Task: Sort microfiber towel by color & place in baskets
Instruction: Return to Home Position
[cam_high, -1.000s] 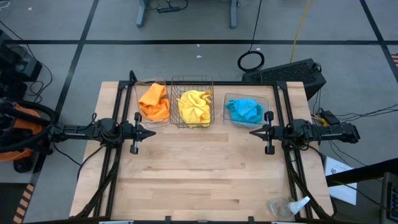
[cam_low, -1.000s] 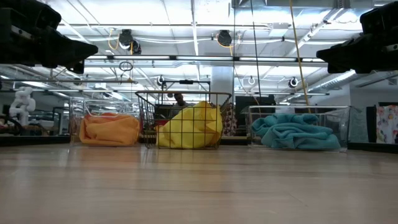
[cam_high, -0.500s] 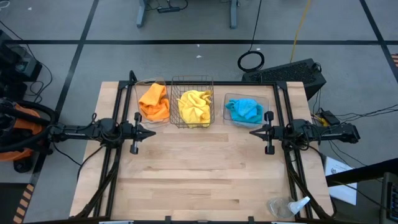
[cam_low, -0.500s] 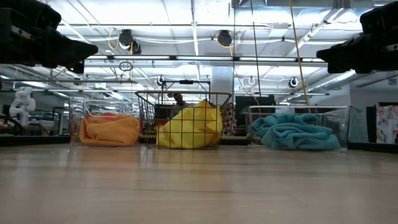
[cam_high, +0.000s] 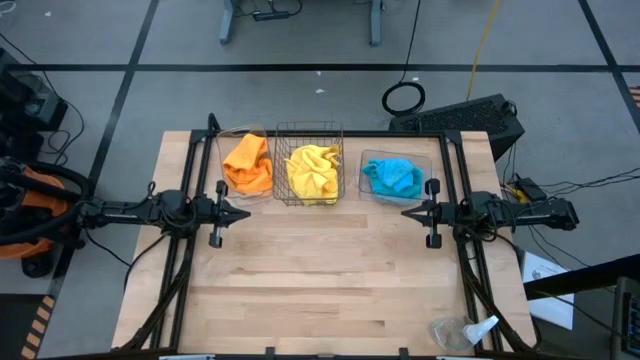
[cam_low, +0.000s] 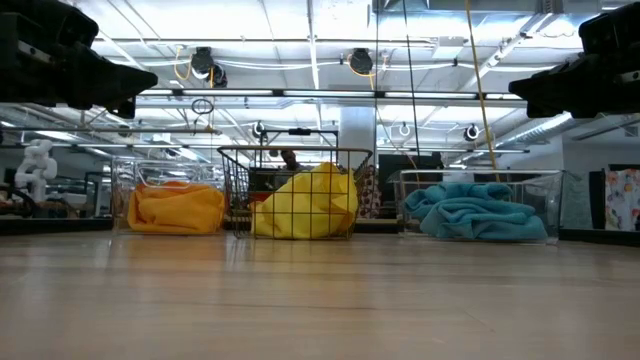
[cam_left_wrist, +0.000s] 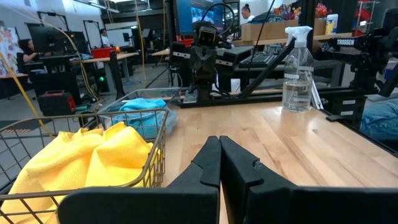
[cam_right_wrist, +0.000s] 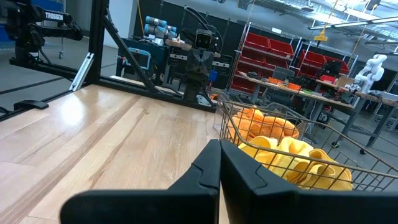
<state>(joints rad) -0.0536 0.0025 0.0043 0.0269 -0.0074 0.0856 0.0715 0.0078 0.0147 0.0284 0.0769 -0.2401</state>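
The wire basket (cam_high: 281, 160) sits at the upper middle of the high view with the yellow towel (cam_high: 312, 171) bunched inside. Just to its left, the left clear tub (cam_high: 221, 160) holds the orange towel (cam_high: 248, 163). A little apart on its right, the right clear tub (cam_high: 425, 160) holds the blue towel (cam_high: 392, 176). The tubs' clear walls are hard to make out from above. Below this row, the left end effector (cam_high: 247, 213) and the right end effector (cam_high: 404, 212) hang over the bare surface (cam_high: 320, 270). Their tips face each other, and each has its fingers pressed together, holding nothing. At lower right, a spray bottle (cam_high: 462, 333) shows as a clear shape with a white spray head.
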